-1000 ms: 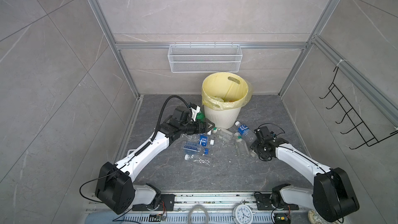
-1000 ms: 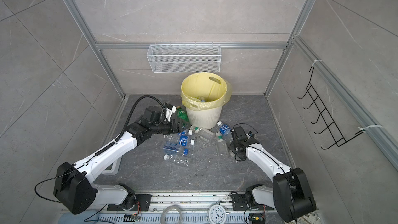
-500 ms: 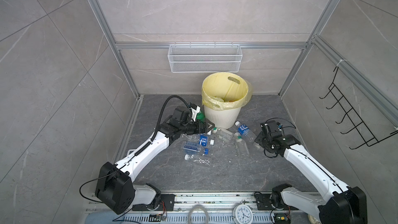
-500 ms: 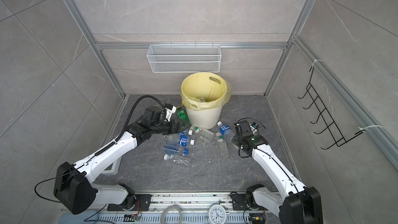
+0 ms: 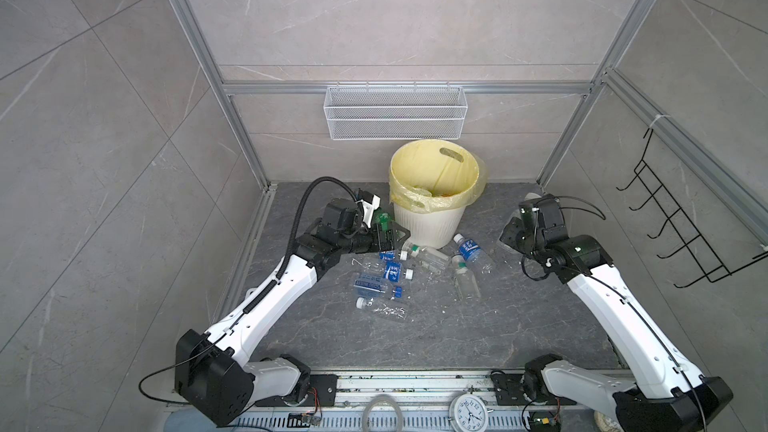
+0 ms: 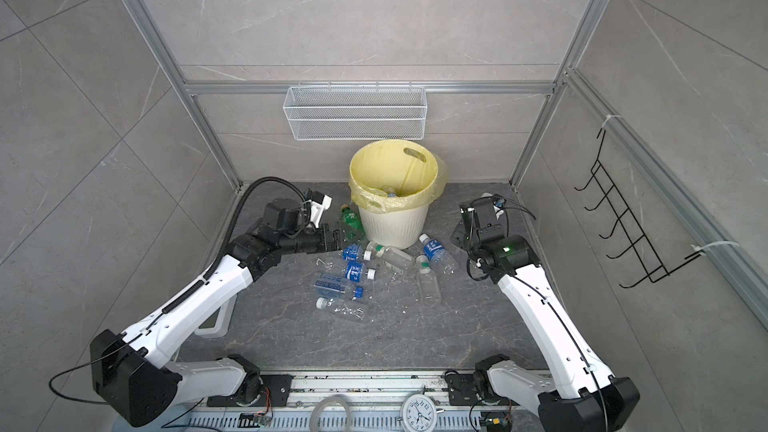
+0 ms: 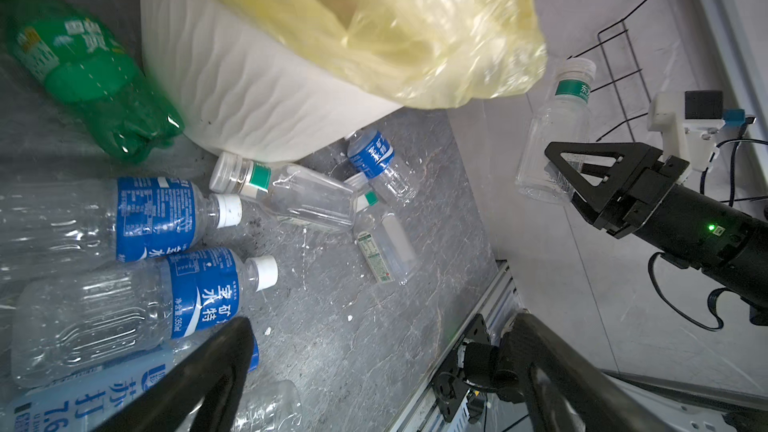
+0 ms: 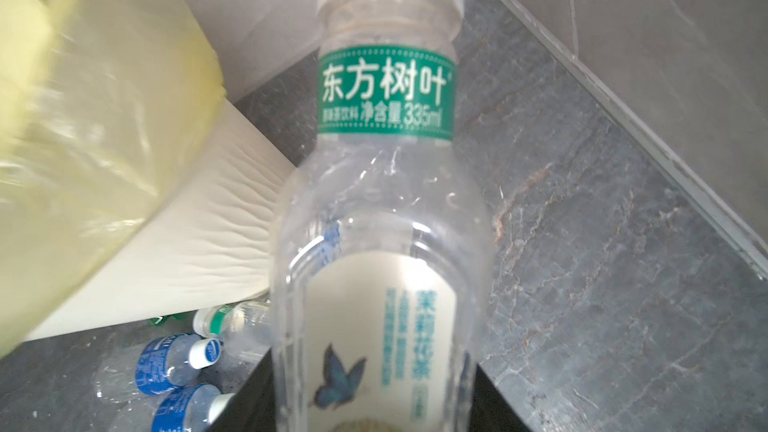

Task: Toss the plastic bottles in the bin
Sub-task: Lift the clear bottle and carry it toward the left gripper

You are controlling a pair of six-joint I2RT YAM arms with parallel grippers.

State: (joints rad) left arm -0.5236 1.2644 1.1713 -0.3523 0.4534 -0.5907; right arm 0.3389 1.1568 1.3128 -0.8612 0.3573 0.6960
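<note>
The right gripper (image 7: 555,166) is clamped on the lower body of a clear bottle (image 8: 382,209) with a green neck band, cap end pointing away from the wrist. It holds the bottle off the floor to the right of the bin (image 5: 428,224), apart from its wall. Gripping low leaves the upper part free, which should let the bottle drop in cap first once carried above the rim. The yellow bag (image 5: 478,184) droops over the rim on that side and could snag a low approach.

The left gripper (image 5: 390,238) has its jaws spread wide and holds nothing. It hangs low at the near-left foot of the bin, by the blue-labelled plastic bottles (image 5: 391,271) lying there, probably lined up for a pick. A green bottle (image 7: 91,76) lies just beside the bin's left side, and a few bottles are already inside.

The floor (image 5: 436,338) is flat, dark grey veined stone with small white specks. Grey tiled walls in an aluminium frame close three sides. A white wire mesh basket (image 5: 395,118) hangs on the far wall above the bin, a black hook rack (image 5: 681,222) is on the right wall, and a clock (image 5: 467,407) lies at the near edge.
</note>
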